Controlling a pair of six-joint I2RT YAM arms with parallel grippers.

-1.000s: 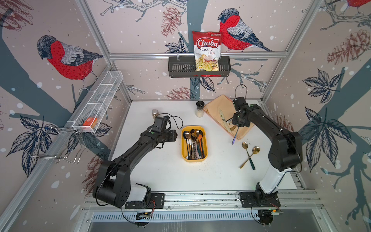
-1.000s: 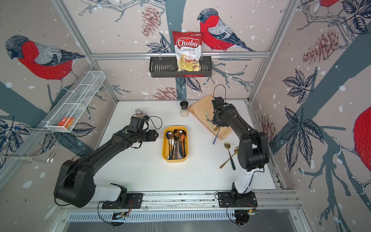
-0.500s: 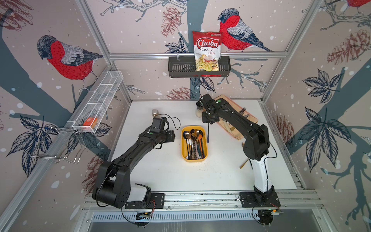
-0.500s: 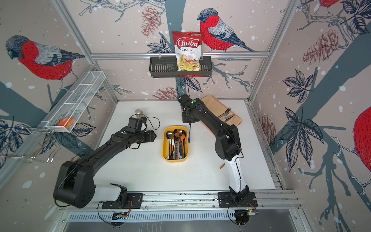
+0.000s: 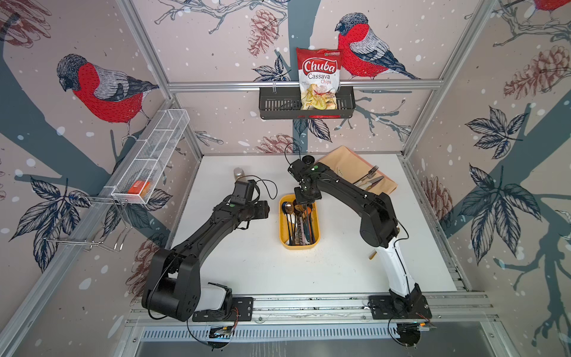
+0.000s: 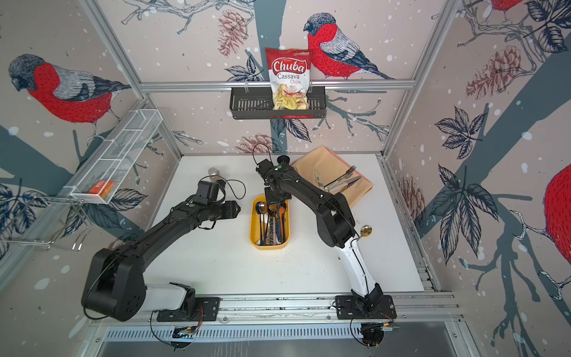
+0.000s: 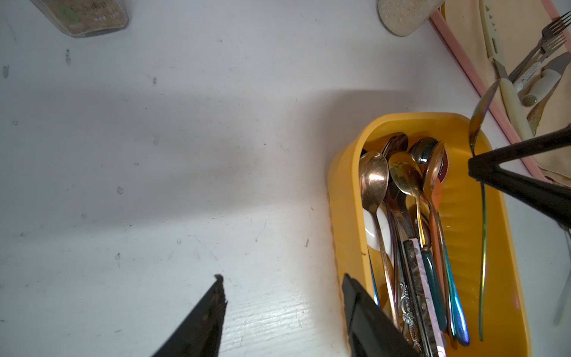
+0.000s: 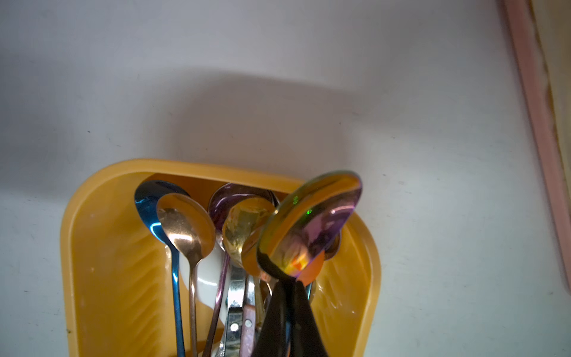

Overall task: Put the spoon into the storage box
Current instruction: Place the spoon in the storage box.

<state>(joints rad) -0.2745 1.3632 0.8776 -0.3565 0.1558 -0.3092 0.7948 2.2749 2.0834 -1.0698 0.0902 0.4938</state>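
The yellow storage box point(image 5: 282, 222) point(image 6: 252, 224) lies mid-table and holds several spoons and other cutlery. My right gripper point(image 8: 289, 287) point(image 5: 304, 201) is shut on the neck of an iridescent spoon point(image 8: 312, 228) and hangs over the box's far end. In the left wrist view the spoon point(image 7: 482, 247) slopes down, its handle reaching inside the box point(image 7: 343, 173) along the right wall and its bowl raised above the rim. My left gripper point(image 7: 282, 279) point(image 5: 265, 210) is open and holds nothing, just left of the box, one finger close to its wall.
A tan placemat point(image 5: 349, 163) with forks and knives lies at the back right. A spice jar point(image 5: 238, 172) stands at the back left, a shaker point(image 7: 401, 15) behind the box. A gold spoon point(image 6: 366, 230) lies right of my right arm. Wall baskets hang above.
My right arm has swung left from the placemat to above the storage box, carrying the iridescent spoon. The left arm has hardly moved.
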